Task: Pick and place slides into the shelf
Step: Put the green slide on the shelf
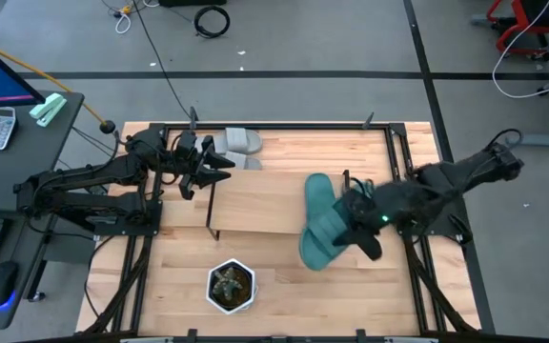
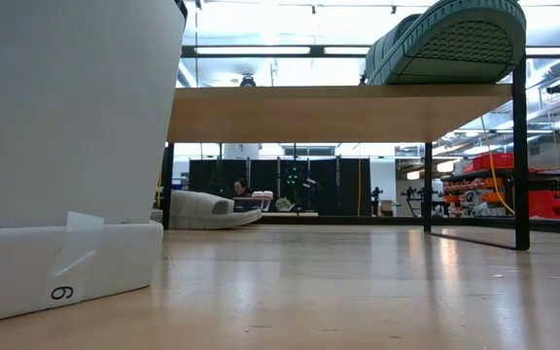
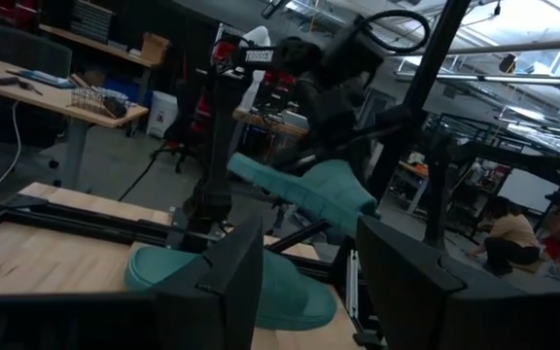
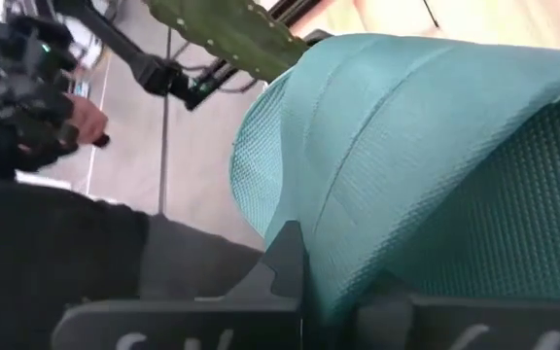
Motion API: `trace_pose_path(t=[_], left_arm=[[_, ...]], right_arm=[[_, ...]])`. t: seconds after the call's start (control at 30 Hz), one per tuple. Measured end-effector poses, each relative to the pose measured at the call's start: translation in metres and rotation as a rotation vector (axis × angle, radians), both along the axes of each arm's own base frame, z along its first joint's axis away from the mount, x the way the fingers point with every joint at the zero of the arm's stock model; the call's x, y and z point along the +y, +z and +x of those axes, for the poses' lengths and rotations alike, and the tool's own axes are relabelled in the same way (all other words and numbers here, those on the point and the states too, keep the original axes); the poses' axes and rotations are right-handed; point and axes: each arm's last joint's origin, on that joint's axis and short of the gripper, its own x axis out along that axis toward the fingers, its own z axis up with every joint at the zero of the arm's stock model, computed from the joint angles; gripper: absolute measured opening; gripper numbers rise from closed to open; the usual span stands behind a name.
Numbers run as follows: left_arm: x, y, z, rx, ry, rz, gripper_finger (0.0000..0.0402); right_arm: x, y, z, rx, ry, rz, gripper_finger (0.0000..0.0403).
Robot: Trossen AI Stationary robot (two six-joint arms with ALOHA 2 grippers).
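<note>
From above, the right gripper (image 1: 362, 221) is clasping a teal slide (image 1: 324, 202) over the shelf's (image 1: 255, 210) right end; a second teal slide (image 1: 315, 246) is lying under it, both long axes running toward the tabletop's (image 1: 284, 286) front edge. The right arm is reaching in bent from the right edge. The left gripper (image 1: 219, 168) is hovering with fingers spread near grey slides (image 1: 236, 143) at the back edge. A planter (image 1: 231, 286) is sitting by the front edge.

Low down, only the ribbed sole (image 2: 455, 41) is showing atop the shelf board (image 2: 338, 112), and a grey slide (image 2: 202, 209) beneath.

The left wrist view alone is showing both teal slides (image 3: 309, 190) stacked, the upper tilted.

The right wrist view is showing the teal strap (image 4: 406, 146) against its fingers (image 4: 280, 262).
</note>
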Motion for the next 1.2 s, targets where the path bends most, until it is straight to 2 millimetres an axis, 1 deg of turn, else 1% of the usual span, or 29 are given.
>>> trace_pose_path(t=[0.1, 0.23, 0.43, 0.6, 0.73, 0.93, 1.2], left_arm=[[0.0, 0.0, 0.0, -0.001, 0.014, 0.001, 0.0172], [0.001, 0.0, 0.0, -0.001, 0.022, 0.0, 0.0172], [0.002, 0.0, 0.0, -0.004, 0.084, -0.011, 0.0172], [0.004, 0.001, 0.0, -0.008, 0.144, -0.059, 0.0172], [0.005, 0.001, 0.0, -0.011, 0.173, -0.071, 0.0172], [0.006, 0.001, 0.0, -0.012, 0.197, -0.103, 0.0172], [0.006, 0.001, 0.0, -0.012, 0.2, -0.122, 0.0172]], right_arm=[[-0.018, -0.005, 0.014, -0.003, 0.06, -0.009, 0.001], [-0.042, -0.005, 0.029, -0.072, 0.119, -0.013, 0.001], [-0.07, -0.004, 0.039, -0.175, 0.202, -0.036, 0.001], [-0.089, -0.01, 0.053, -0.247, 0.264, -0.093, 0.001], [-0.099, -0.017, 0.066, -0.302, 0.331, -0.113, 0.001], [-0.109, -0.031, 0.081, -0.35, 0.458, -0.094, 0.001], [-0.116, -0.039, 0.101, -0.437, 0.516, -0.06, 0.001]])
